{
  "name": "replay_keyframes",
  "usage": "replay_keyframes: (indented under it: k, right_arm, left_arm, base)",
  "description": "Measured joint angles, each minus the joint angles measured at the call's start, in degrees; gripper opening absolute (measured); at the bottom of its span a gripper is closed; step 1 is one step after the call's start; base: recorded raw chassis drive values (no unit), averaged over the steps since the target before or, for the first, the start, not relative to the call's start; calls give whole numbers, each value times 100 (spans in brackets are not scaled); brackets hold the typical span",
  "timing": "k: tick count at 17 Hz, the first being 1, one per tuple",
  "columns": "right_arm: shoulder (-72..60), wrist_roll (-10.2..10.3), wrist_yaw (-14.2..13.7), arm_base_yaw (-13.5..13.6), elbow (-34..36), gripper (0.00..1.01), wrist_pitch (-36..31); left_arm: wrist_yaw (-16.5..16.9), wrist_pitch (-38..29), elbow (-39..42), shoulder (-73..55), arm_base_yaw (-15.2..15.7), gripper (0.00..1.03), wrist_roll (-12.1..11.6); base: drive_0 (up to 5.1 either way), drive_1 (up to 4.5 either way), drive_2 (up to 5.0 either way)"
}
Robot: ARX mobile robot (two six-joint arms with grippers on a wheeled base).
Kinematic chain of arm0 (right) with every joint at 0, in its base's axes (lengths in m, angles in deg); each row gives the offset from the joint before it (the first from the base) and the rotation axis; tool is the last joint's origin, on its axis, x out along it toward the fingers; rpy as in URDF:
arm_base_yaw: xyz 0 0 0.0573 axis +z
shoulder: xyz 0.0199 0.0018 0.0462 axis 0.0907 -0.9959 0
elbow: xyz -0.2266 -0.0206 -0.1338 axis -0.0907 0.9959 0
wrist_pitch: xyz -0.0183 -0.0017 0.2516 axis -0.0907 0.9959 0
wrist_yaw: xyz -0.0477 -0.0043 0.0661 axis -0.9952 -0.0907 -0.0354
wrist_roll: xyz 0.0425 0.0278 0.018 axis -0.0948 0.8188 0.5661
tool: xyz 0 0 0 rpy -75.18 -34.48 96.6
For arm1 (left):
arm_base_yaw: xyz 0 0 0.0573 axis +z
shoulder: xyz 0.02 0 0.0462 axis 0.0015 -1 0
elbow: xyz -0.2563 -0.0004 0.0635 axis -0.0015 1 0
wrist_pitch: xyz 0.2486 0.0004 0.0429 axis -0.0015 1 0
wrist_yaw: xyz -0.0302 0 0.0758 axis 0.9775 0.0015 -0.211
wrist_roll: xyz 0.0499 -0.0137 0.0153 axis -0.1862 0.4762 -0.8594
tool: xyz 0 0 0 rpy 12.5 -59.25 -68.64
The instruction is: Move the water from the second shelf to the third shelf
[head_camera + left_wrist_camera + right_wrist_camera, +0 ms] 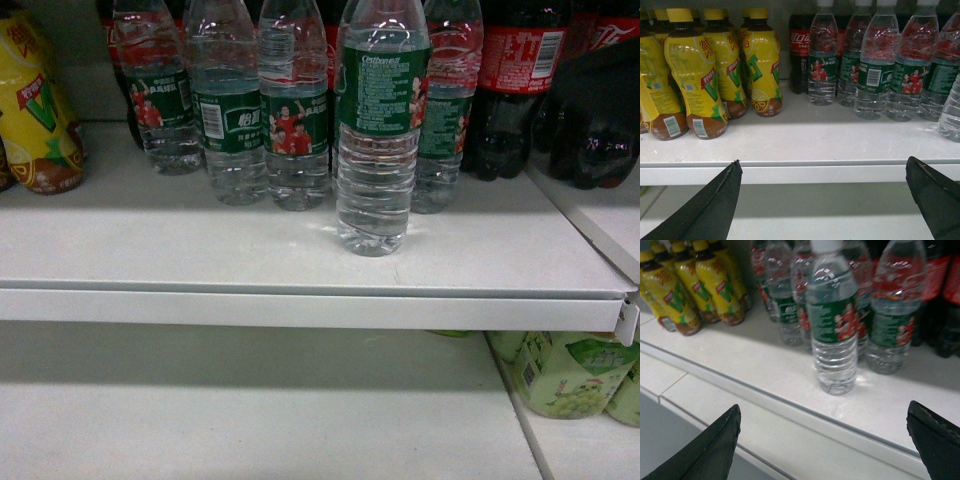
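Note:
One water bottle (375, 130), clear and ribbed with a dark green label, stands upright in front of a row of like water bottles (250, 110) on a white shelf (200, 250). The right wrist view shows this bottle (834, 325) straight ahead, beyond the shelf edge. My right gripper (823, 410) is open and empty, a little short of the shelf front. My left gripper (823, 165) is open and empty too, level with the shelf lip, further left. In that view the front bottle (951, 110) sits at the right edge. Only the right gripper shows in the head view, at the upper right edge.
Yellow drink bottles (700, 75) crowd the shelf's left end. Dark cola bottles with red labels (520, 90) stand behind and to the right. A lower white shelf (250, 400) lies below, with pale green bottles (570, 370) at its right.

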Motion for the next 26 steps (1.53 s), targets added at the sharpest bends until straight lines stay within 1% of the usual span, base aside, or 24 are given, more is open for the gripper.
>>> replay_keyframes:
  k: [1, 2, 4, 5, 6, 8, 11, 13, 18, 21, 22, 26]
  right_arm:
    - [-348, -13, -98, 245, -2, 98, -168]
    - [-605, -13, -140, 358, -17, 98, -275]
    - [-1268, -13, -328, 599, -214, 98, -623]
    - [-1604, -11, -361, 719, -435, 98, -800]
    - [-1904, -9, -404, 780, -645, 98, -911]
    - [-2448, 81, -511, 800, -1075, 98, -977]
    - [-2868, 186, -669, 758, -1574, 98, -968]
    - [-3156, 271, -787, 726, -1821, 98, -1172]
    - [-3757, 345, -1075, 739, -2245, 98, -1335]
    - [-4133, 474, -1246, 730, -2514, 98, -1519]
    - [-4256, 503, -1263, 723, -2542, 98, -1539]
    - [-4496, 496, -1266, 691, -2673, 98, -1674]
  left_arm:
    - [0, 0, 0, 0, 0, 98, -2]
    - [0, 0, 0, 0, 0, 98, -2]
    - [0, 0, 0, 0, 0, 98, 0]
    - [0, 0, 0, 0, 0, 98, 0]
    - [0, 0, 0, 0, 0, 98, -2]
    - [0, 0, 0, 0, 0, 98, 0]
    - [0, 0, 2, 0, 0, 98, 0]
    - [0, 0, 0, 0, 0, 98, -2]
    - [0, 0, 0, 0, 0, 98, 0]
    - [0, 0, 0, 0, 0, 98, -2]
    - [0, 0, 0, 0, 0, 98, -2]
    - [0, 0, 0, 0, 0, 98, -2]
  base:
    - [0, 0, 0]
    - [0, 0, 0]
    - [0, 0, 0]
    - [0, 0, 0]
    - [0, 0, 0]
    - [0, 0, 0]
    - [0, 0, 0]
    - [0, 0, 0]
    - [0, 0, 0]
    - [0, 0, 0]
    - [0, 0, 0]
    - [0, 0, 0]
